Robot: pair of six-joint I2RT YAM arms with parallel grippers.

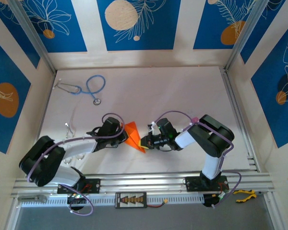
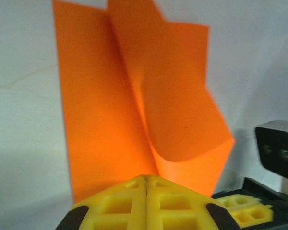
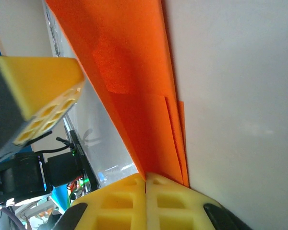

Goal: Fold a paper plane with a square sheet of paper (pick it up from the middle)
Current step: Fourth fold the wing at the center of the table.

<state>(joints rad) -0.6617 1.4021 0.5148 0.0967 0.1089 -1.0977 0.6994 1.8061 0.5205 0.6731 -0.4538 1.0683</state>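
The orange sheet of paper point(image 1: 133, 134) is lying on the white table between my two grippers, folded into a pointed wedge with layered flaps. My left gripper point(image 1: 123, 132) is at its left edge. In the left wrist view the yellow fingers point(image 2: 129, 201) are pressed together, and the left gripper point(image 2: 147, 177) pinches the paper point(image 2: 134, 105) where a crease runs upward. My right gripper point(image 1: 145, 142) grips the paper's lower right corner. In the right wrist view the right gripper point(image 3: 145, 178) is shut on several stacked layers of paper point(image 3: 134, 72).
A blue stethoscope point(image 1: 93, 86) lies at the back left of the table. A small metal piece point(image 1: 68, 127) sits by the left arm. Yellow-handled pliers point(image 1: 245, 195) rest beyond the front rail at the right. A metal frame rail point(image 1: 240, 120) borders the right side.
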